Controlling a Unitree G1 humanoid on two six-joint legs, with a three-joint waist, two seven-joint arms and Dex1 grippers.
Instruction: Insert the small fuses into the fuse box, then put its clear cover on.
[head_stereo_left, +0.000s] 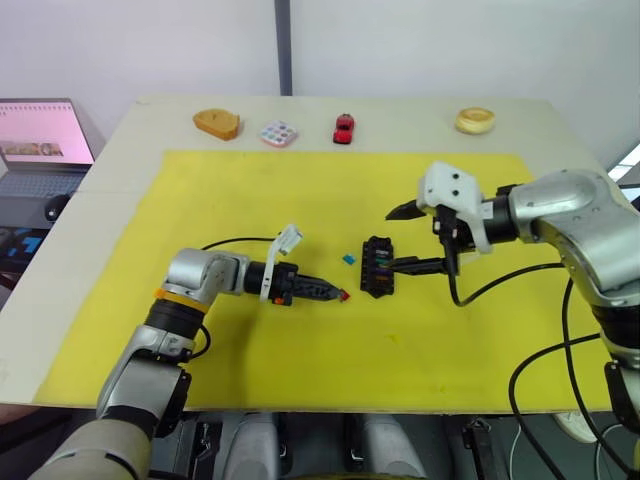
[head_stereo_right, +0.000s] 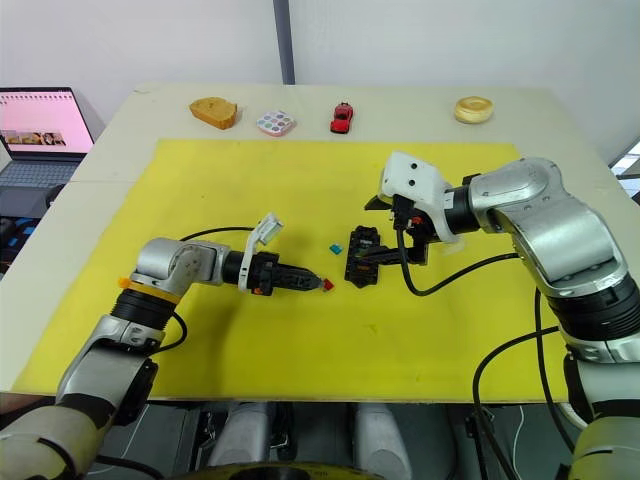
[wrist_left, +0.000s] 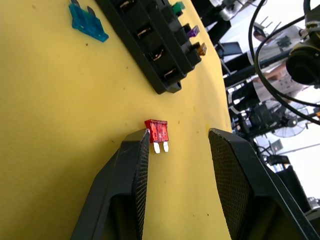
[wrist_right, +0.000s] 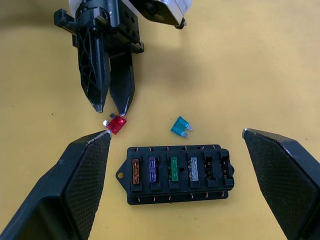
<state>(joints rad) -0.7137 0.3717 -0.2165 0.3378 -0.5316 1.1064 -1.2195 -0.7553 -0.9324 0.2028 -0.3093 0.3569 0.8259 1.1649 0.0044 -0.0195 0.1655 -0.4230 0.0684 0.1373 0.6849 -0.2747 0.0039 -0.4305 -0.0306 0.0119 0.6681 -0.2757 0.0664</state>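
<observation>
I'm bringing L pincer (wrist_left: 177, 145), fingers apart, empty, around red fuse (wrist_left: 157, 131) lying on yellow mat just beside fuse box (wrist_right: 177, 175). Need centring before pinching. R pincer (wrist_right: 175, 150) gaping wide, straddling box w/ 4 fuses seated; teal fuse (wrist_right: 180, 126) loose nearby.

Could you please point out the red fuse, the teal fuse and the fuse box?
red fuse (wrist_left: 157, 131), left wrist view, on its plastic body.
teal fuse (wrist_right: 180, 127), right wrist view, on its body.
fuse box (wrist_right: 175, 176), right wrist view, on its slotted top.
</observation>
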